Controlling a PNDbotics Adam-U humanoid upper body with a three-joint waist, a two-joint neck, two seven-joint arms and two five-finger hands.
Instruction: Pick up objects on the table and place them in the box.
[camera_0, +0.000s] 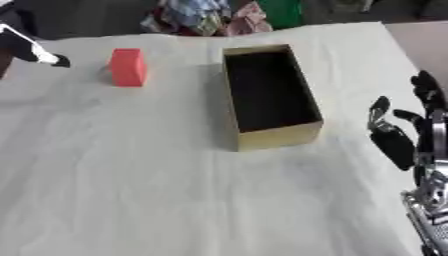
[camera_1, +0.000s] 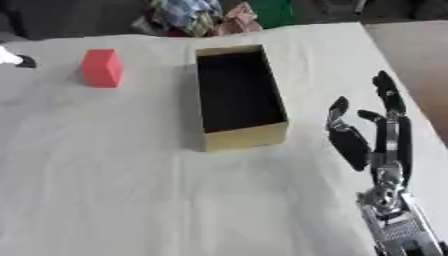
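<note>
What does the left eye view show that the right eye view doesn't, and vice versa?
Only the left eye view: more of the black-and-white limb at the upper left edge, running in from the corner; the right eye view catches just its tip.

Only the right eye view: the whole right hand with wrist and forearm; the left eye view cuts it at the right edge.

Both: the red block standing on the white cloth, left of and apart from the open gold box, dark inside with nothing visible in it. Right hand open, fingers up, holding nothing.

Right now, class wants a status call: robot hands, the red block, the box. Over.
Right robot hand open, idle right of box. Left robot hand at far left edge, fingers unclear. Red block on table, left of box, untouched. Nothing between them.
</note>
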